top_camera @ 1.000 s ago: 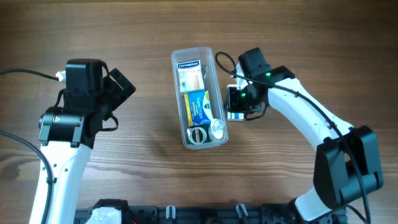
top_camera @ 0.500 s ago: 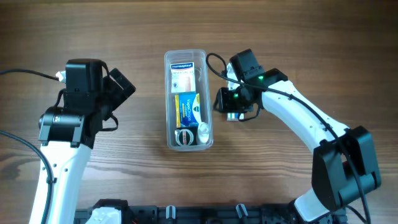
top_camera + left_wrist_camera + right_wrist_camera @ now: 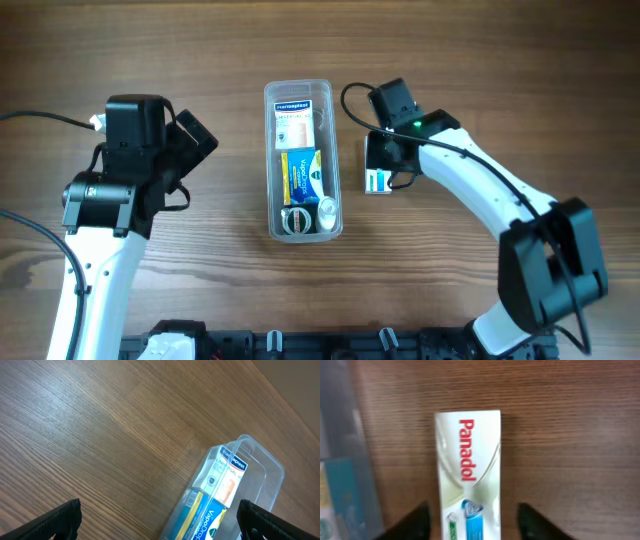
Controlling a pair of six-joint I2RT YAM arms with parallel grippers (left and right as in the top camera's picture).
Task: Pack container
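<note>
The container [image 3: 303,95], a clear long tub, lies mid-table and holds a plaster box [image 3: 295,122], a blue and yellow lozenge box [image 3: 300,172], a round tin [image 3: 294,221] and a small clear bottle [image 3: 325,210]. Just right of it a white Panadol box [image 3: 378,181] lies flat on the wood. My right gripper [image 3: 381,165] hovers over that box. In the right wrist view its fingers [image 3: 413,522] stand apart on either side of the Panadol box [image 3: 468,475], with a gap at each side. My left gripper [image 3: 197,143] is wide open, left of the container [image 3: 260,467].
Bare wooden tabletop [image 3: 200,60] surrounds the container. The right arm's white links [image 3: 480,200] run from the lower right toward the middle. A black rail [image 3: 300,345] lines the near edge.
The container slid left and straightened. My right gripper moved in over the Panadol box, which still lies on the table to the right of the container. The left arm has not moved.
</note>
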